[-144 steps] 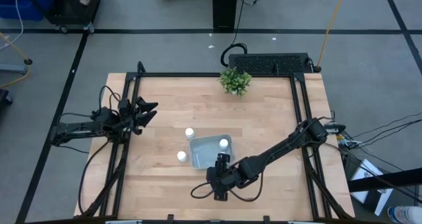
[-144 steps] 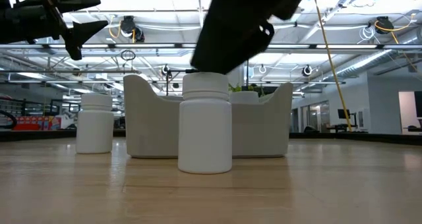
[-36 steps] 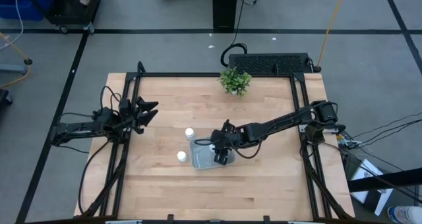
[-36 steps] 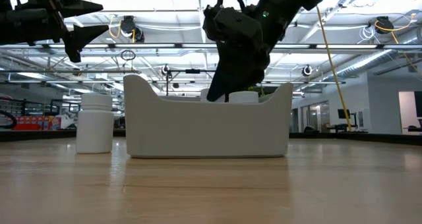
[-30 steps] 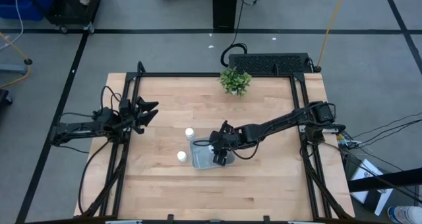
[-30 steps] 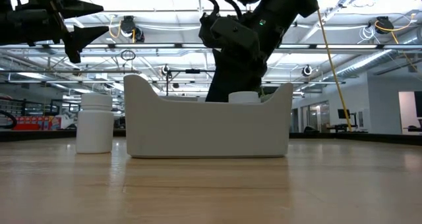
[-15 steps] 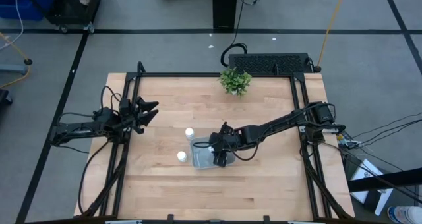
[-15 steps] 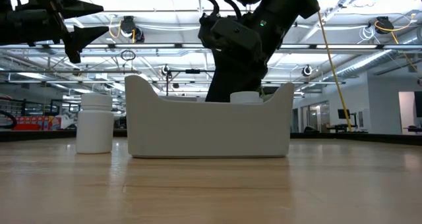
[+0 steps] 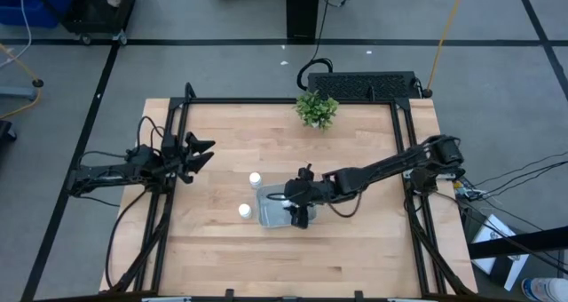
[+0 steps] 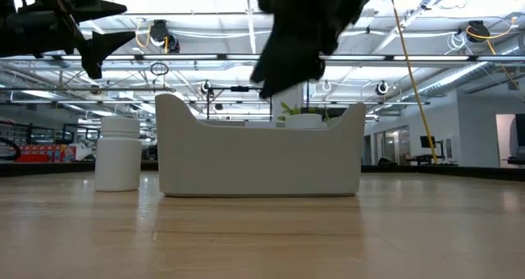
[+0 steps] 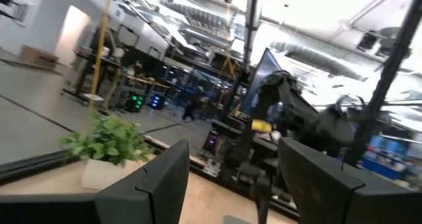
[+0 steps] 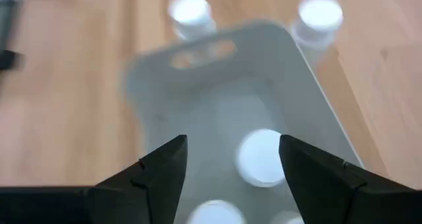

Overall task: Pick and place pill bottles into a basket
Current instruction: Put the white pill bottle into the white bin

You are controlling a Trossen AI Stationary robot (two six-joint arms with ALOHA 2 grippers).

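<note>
Wooden surface (image 9: 355, 240) from above: the basket (image 9: 269, 202) sits near the middle, and the right claw (image 9: 297, 215) hangs over its near-right part, the arm stretching in from the right edge. Two bottles stand outside the basket on its left, one (image 9: 255, 179) by the far corner and one (image 9: 244, 210) beside the left wall. A plant (image 9: 316, 109) stands at the far edge. The left claw (image 9: 197, 152) hovers well off to the left, clear of everything, fingers spread.

Down at surface level, the basket (image 10: 259, 160) fills the middle, with a bottle cap (image 10: 304, 121) just showing over its rim. One bottle (image 10: 119, 154) stands upright to its left, apart from the wall. The right claw (image 10: 264, 89) looms dark above the basket, blurred, so I cannot tell its fingers from here. The left claw (image 10: 97, 49) hangs high at the upper left.

Past the left wrist, the two fingers (image 11: 158, 184) stand wide apart with nothing between them; the plant (image 11: 109, 141) and the right arm (image 11: 297, 118) lie beyond.

Past the right wrist, the fingers (image 12: 155, 168) are spread wide and empty, directly over the basket (image 12: 158, 118). A bottle (image 12: 260, 157) stands inside between them, with another cap (image 12: 214, 213) nearer the claw. Two bottles (image 12: 190, 13) (image 12: 318, 18) stand outside the basket's far end.
</note>
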